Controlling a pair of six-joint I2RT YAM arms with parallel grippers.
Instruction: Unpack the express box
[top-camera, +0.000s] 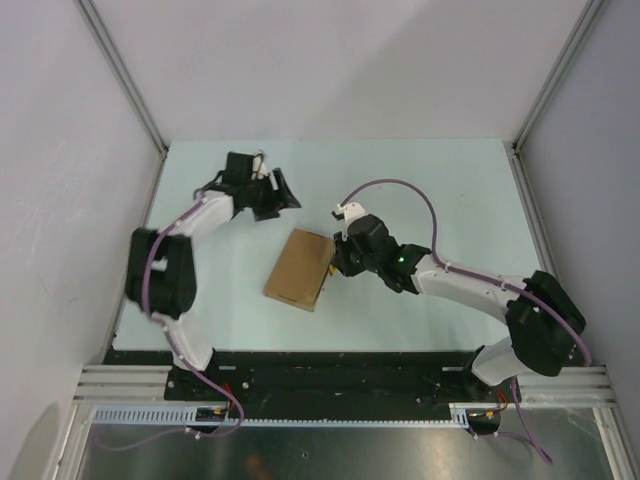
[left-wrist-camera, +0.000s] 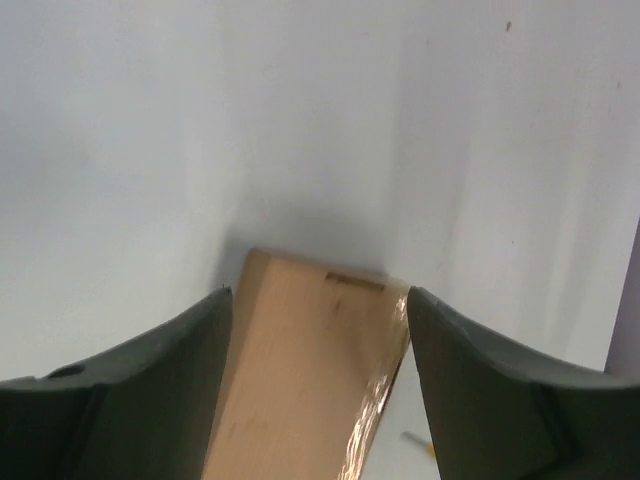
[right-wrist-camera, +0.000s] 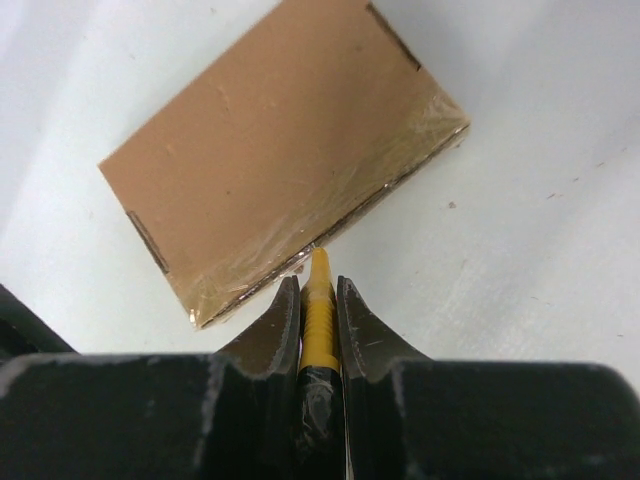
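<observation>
The express box (top-camera: 298, 269) is a flat brown cardboard box lying closed on the table, its right long edge sealed with clear tape. It also shows in the right wrist view (right-wrist-camera: 280, 160) and the left wrist view (left-wrist-camera: 300, 380). My right gripper (top-camera: 338, 262) is shut on the yellow utility knife (right-wrist-camera: 319, 310), whose tip touches the taped edge of the box. In the right wrist view the gripper (right-wrist-camera: 319, 290) sits just off that edge. My left gripper (top-camera: 283, 192) is open and empty, behind and left of the box; in the left wrist view its gripper (left-wrist-camera: 318, 310) frames the box's far end.
The pale table (top-camera: 450, 190) is walled by white panels on three sides. A black rail (top-camera: 320, 370) runs along the near edge by the arm bases.
</observation>
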